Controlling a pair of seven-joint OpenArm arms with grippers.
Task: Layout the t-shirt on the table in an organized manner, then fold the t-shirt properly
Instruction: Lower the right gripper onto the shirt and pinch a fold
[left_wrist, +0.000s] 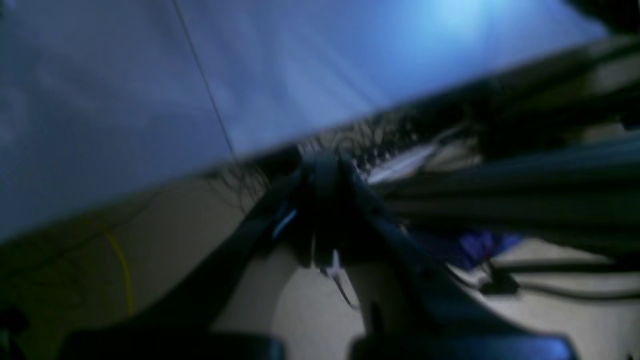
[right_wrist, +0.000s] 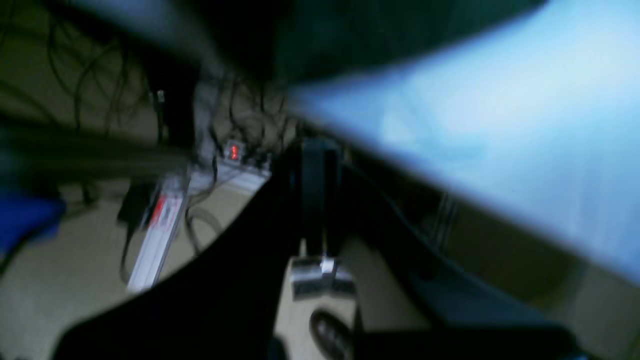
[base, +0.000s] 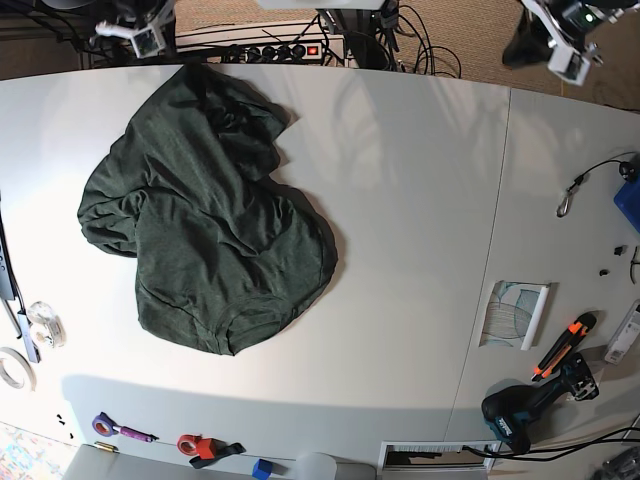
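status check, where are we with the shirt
Left gripper, right gripper shut, empty, past the table edge. T-shirt bunched, not laid out. Nothing on top of it.

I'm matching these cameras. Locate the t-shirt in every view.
Base: t-shirt crumpled on the table, left half.
Right wrist: dark blur at top centre, probably it.
Left wrist: not in it.
Shared landmark: the table's far edge, in all three.

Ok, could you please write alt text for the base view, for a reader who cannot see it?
A dark green t-shirt lies crumpled in the picture's left half on a white table, not yet laid flat. The right gripper and left gripper are at the top corners, away from it. A drill lies bottom right.
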